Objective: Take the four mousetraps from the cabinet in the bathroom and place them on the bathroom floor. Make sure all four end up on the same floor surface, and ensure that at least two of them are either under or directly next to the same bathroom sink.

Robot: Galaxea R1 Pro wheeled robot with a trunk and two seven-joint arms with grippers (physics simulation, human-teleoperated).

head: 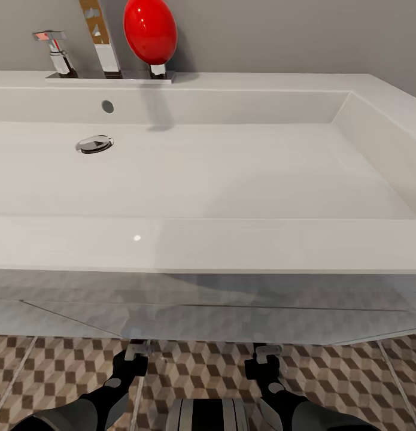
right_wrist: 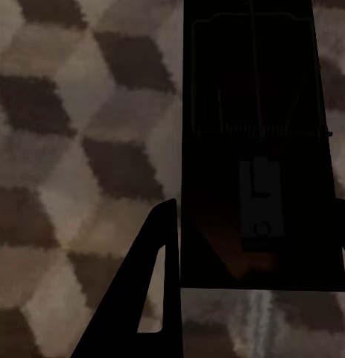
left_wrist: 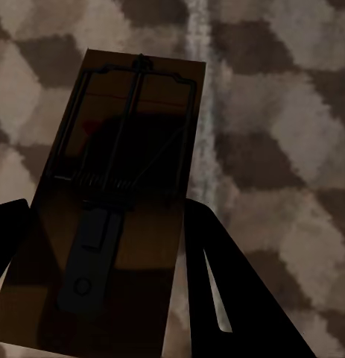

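Both my tools, left (left_wrist: 105,298) and right (right_wrist: 254,283), clamp flat brown wooden mousetraps (left_wrist: 116,194) edgewise; light, stiff, wire parts snappy.

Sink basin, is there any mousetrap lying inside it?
No, the white sink basin holds only its round chrome drain; no mousetrap lies in it.

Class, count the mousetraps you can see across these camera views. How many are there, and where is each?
2. One mousetrap sits between the left gripper's fingers; the other mousetrap between the right gripper's, both above the tiled floor. More may be hidden.
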